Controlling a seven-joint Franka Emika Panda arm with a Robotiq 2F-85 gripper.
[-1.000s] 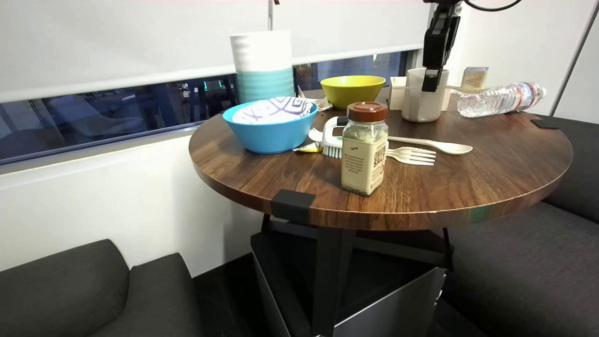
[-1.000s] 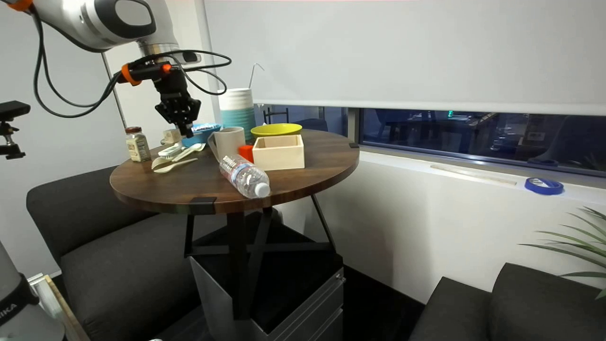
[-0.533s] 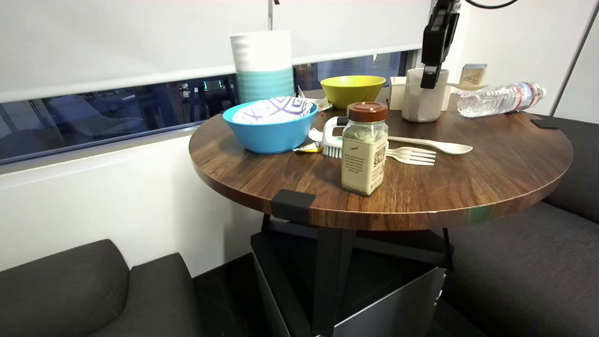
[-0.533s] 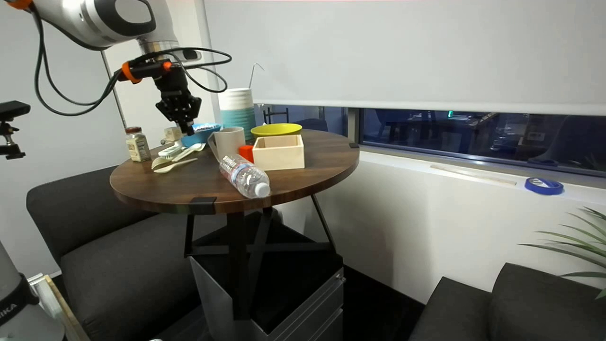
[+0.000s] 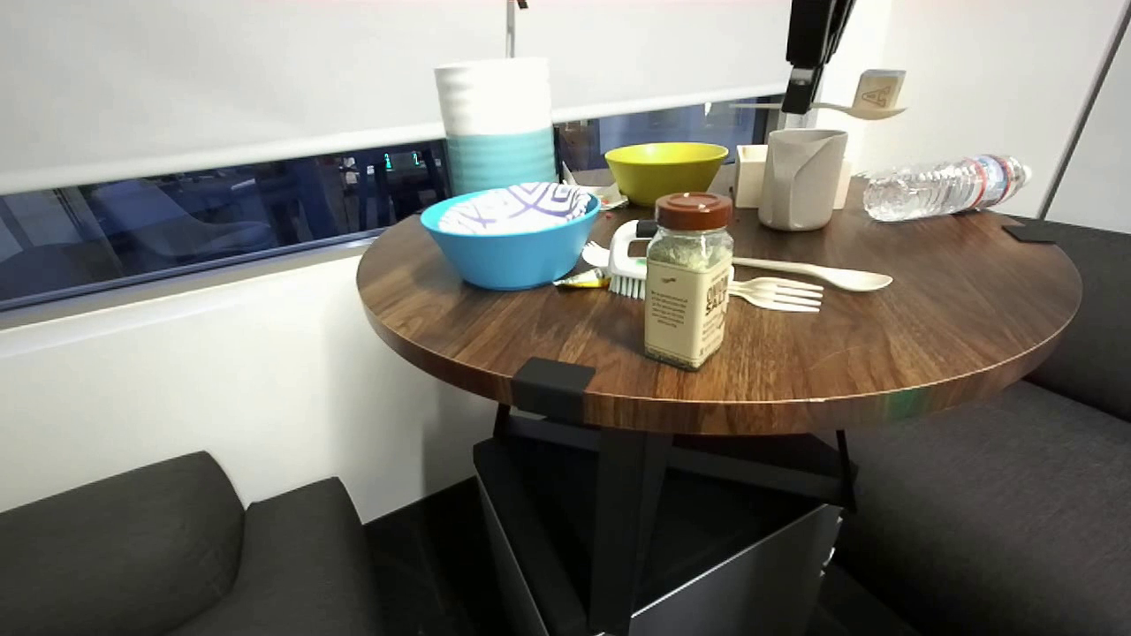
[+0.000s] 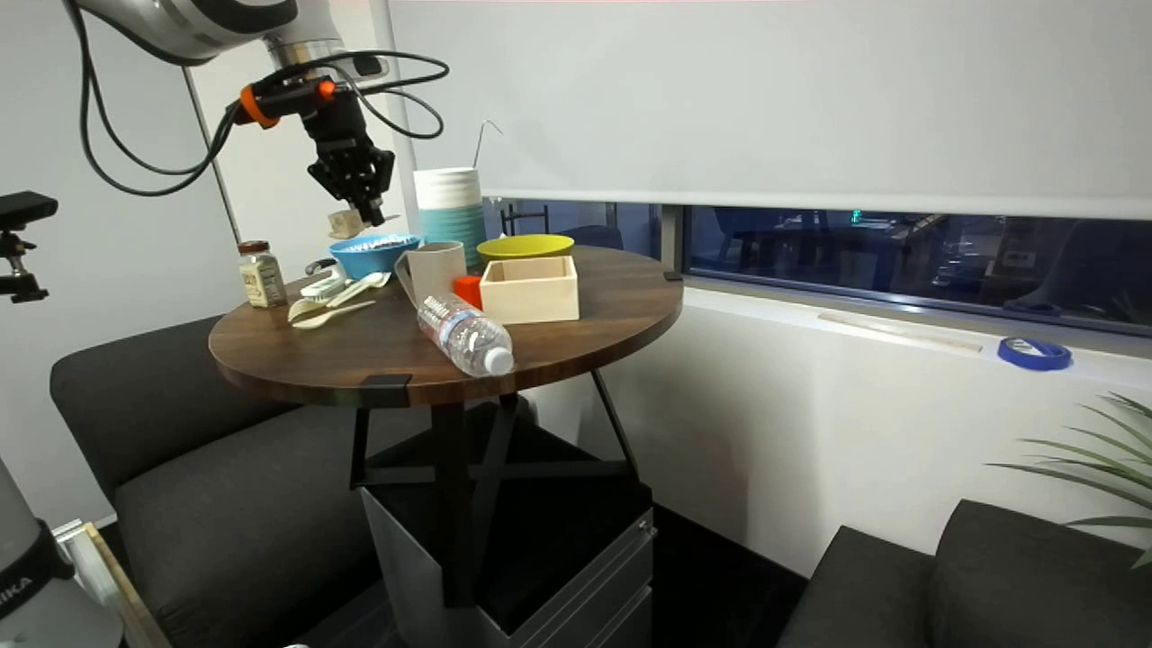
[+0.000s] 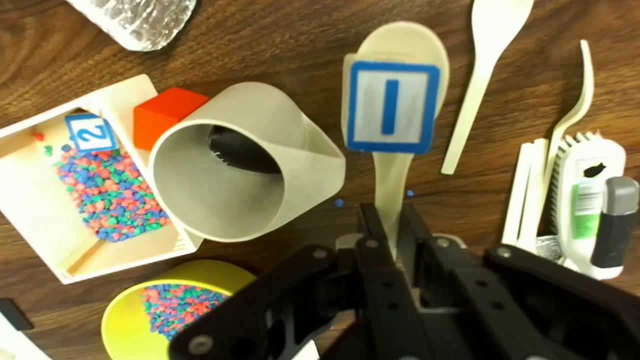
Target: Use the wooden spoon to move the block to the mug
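My gripper [image 7: 387,215] is shut on the handle of the wooden spoon [image 7: 392,180]; in an exterior view its fingertips [image 5: 799,99] are above mug height. The spoon is held roughly level. A block [image 7: 393,107] rests on the spoon's bowl, showing a blue-framed face with a blue bar in the wrist view; it also shows in both exterior views [image 5: 880,90] [image 6: 345,223]. The cream-white mug [image 7: 255,102] stands upright on the table, left of the spoon in the wrist view. Its open mouth faces up, with a dark patch inside. It also shows in both exterior views [image 5: 802,190] [image 6: 438,267].
A wooden box [image 7: 102,267] with colored bits, a red block [image 7: 162,112] and a yellow bowl [image 7: 120,320] stand near the mug. A plastic bottle [image 6: 463,335], another spoon [image 7: 470,120], a fork [image 5: 782,294], a brush [image 7: 590,200], a brown-lidded jar [image 5: 689,291] and a blue bowl [image 5: 512,252] surround it.
My gripper has risen with the spoon and the block, from beside the mug's rim to above mug height. The block has stayed on the spoon's bowl. The mug has not moved.
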